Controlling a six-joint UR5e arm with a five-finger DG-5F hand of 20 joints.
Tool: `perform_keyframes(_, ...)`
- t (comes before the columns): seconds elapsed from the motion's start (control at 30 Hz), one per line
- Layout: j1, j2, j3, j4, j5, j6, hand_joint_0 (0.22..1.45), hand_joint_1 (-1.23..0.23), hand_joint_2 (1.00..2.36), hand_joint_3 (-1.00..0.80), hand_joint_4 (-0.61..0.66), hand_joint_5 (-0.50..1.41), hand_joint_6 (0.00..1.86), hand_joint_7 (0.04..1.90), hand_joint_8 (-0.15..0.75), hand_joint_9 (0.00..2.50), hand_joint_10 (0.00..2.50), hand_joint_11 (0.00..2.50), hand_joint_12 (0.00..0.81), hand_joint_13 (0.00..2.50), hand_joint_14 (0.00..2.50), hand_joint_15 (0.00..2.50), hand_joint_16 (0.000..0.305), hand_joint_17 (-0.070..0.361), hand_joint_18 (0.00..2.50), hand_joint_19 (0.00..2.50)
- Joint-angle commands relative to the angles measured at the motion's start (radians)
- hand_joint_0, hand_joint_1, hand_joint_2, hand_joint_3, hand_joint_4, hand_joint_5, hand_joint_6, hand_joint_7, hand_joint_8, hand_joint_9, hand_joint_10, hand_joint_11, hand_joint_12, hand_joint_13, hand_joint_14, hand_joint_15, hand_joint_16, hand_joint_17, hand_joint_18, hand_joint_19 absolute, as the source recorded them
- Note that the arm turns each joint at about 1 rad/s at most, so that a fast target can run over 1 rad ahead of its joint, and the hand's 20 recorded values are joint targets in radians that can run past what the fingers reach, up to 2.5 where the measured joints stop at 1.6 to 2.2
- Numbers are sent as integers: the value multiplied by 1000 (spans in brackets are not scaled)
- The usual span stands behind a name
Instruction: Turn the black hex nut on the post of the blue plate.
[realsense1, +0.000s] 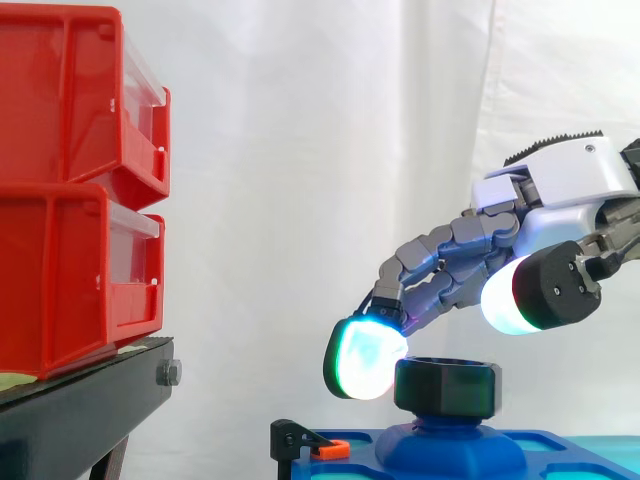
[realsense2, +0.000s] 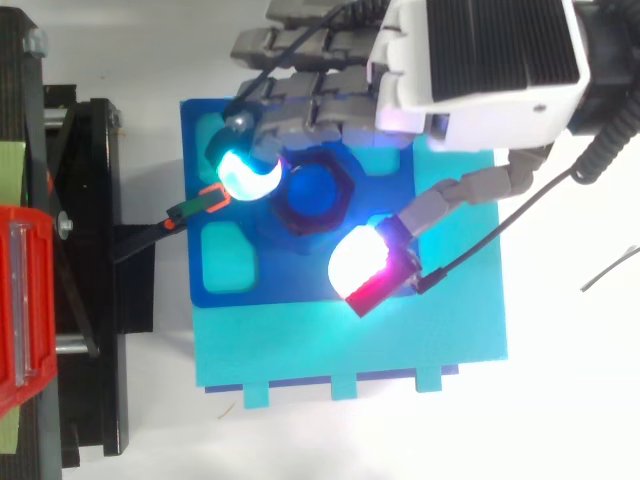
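Note:
The black hex nut (realsense1: 447, 386) sits on the blue post (realsense2: 313, 191) that rises from the blue plate (realsense2: 225, 215). My hand (realsense1: 560, 195) reaches in from the right and hovers over the nut. One glowing cyan-green fingertip (realsense1: 364, 358) hangs at the nut's left side, level with its top edge and close to touching it. The white and red thumb pad (realsense1: 525, 290) is above and to the right of the nut, clear of it. From above, the fingertip (realsense2: 243, 171) and the thumb pad (realsense2: 360, 265) stand on opposite sides of the nut (realsense2: 338, 215), with a gap at the thumb.
Two stacked red bins (realsense1: 75, 190) stand on a black stand (realsense1: 90, 405) to the left. A small black clamp with an orange tab (realsense1: 310, 443) holds the plate's left edge. The blue plate lies on a turquoise base (realsense2: 350, 340). A white curtain is behind.

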Motion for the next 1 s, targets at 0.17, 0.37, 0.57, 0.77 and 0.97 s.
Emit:
perform_keyframes(0.17,-41,0,35,-17,-50,-3,485,-484,1000,-500,191,-202,502,792,251,336,0,0,371,88,0,0,57,129,28,89)
perform_keyframes(0.37,-27,0,79,-52,-42,0,485,-484,1000,-500,192,-202,502,791,251,337,0,0,370,88,0,0,57,129,28,91)
perform_keyframes(0.57,-3,-2,81,-19,-1,13,486,-486,1000,-500,196,-201,502,790,251,338,0,0,370,86,0,0,57,129,27,91)
perform_keyframes(0.77,43,-18,81,20,33,38,486,-486,1000,-500,196,-200,502,792,253,336,0,0,371,86,1,0,57,129,27,90)
perform_keyframes(0.97,80,-18,81,21,73,47,486,-486,1000,-500,197,-200,502,791,252,337,0,0,370,86,0,0,57,129,28,91)
